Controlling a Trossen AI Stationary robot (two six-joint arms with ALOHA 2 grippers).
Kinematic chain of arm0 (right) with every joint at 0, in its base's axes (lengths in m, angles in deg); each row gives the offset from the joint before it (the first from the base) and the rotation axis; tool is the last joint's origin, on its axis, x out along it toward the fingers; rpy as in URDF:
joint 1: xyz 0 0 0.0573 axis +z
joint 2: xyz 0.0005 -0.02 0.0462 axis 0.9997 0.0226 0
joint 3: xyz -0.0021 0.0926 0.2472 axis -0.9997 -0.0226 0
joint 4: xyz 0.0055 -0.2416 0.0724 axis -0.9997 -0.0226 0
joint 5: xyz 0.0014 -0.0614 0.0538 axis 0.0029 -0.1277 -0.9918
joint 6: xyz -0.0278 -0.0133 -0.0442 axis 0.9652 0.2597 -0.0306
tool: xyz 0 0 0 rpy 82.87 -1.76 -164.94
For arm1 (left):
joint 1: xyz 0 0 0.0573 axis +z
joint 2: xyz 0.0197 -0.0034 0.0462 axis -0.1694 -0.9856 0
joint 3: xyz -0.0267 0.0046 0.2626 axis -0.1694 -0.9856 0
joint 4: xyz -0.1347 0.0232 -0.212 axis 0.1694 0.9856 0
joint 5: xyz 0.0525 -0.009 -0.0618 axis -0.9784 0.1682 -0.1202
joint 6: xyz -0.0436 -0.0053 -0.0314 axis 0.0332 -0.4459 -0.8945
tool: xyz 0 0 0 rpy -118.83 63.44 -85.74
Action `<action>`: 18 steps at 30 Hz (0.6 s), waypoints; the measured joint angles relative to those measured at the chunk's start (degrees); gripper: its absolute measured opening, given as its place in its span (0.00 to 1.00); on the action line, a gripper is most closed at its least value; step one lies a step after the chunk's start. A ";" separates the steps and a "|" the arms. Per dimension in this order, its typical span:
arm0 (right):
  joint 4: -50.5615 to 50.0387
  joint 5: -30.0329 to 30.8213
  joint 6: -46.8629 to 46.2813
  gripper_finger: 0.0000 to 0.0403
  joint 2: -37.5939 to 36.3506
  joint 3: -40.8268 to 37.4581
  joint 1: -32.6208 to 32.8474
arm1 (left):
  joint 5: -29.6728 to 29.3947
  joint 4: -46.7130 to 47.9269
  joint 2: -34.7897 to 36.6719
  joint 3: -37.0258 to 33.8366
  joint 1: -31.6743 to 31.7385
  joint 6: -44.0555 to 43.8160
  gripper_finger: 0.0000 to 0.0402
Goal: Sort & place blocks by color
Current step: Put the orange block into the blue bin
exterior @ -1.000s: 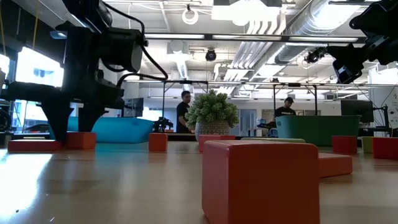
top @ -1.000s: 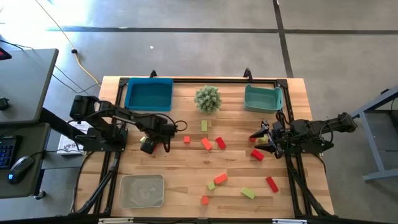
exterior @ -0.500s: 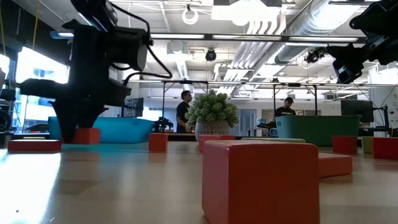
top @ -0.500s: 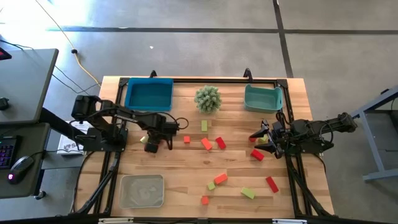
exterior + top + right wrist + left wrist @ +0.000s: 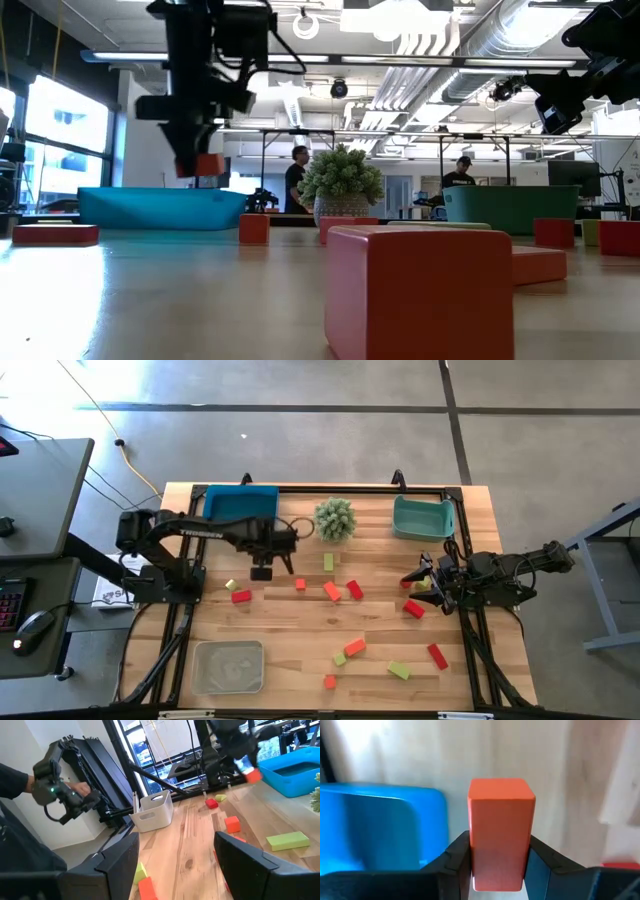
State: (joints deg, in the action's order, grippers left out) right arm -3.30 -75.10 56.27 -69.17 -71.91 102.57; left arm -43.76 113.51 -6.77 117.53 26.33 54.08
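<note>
We see an orange-red block [image 5: 501,832] held between the two dark fingers [image 5: 457,854] of the left gripper [image 5: 262,571]. One finger presses on each side of the block; its lower part sits between them and its upper part stands out beyond the fingertips. In the low view the same block [image 5: 209,164] hangs in the air, clearly above the table [image 5: 290,625], just in front of the blue bin [image 5: 239,512]. From above, the left gripper is just beside the near edge of the blue bin, at its corner toward the green plant [image 5: 334,518].

Other blocks lie on the table, away from the blue bin. A red bar [image 5: 241,596] and a small yellow-green block [image 5: 230,584] lie near the bin's front side. Farther toward the middle of the table we see a small orange-red cube [image 5: 300,584], a yellow-green bar [image 5: 328,562], an orange-red bar [image 5: 332,591] and a red one [image 5: 354,590].

The right gripper [image 5: 424,578] waits well apart from the blue bin, at the other side of the table, in front of the teal bin [image 5: 422,518]. Its fingers [image 5: 117,865] stand wide apart and grasp nothing. A white bin [image 5: 229,665] stands at the table's near edge, well apart from the blue bin.
</note>
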 joint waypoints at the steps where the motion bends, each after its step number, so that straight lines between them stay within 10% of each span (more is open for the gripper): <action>1: -0.02 0.00 0.00 0.61 0.02 0.02 -0.01 | -0.64 0.15 0.01 0.85 0.96 0.53 0.26; 18: -0.02 0.00 0.00 0.61 0.02 0.02 -0.01 | 1.71 -0.15 0.03 6.75 28.66 8.77 0.27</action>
State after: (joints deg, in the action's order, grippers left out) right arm -3.32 -75.11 56.26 -69.15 -71.89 102.56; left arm -42.05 113.36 -6.74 124.28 54.99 62.85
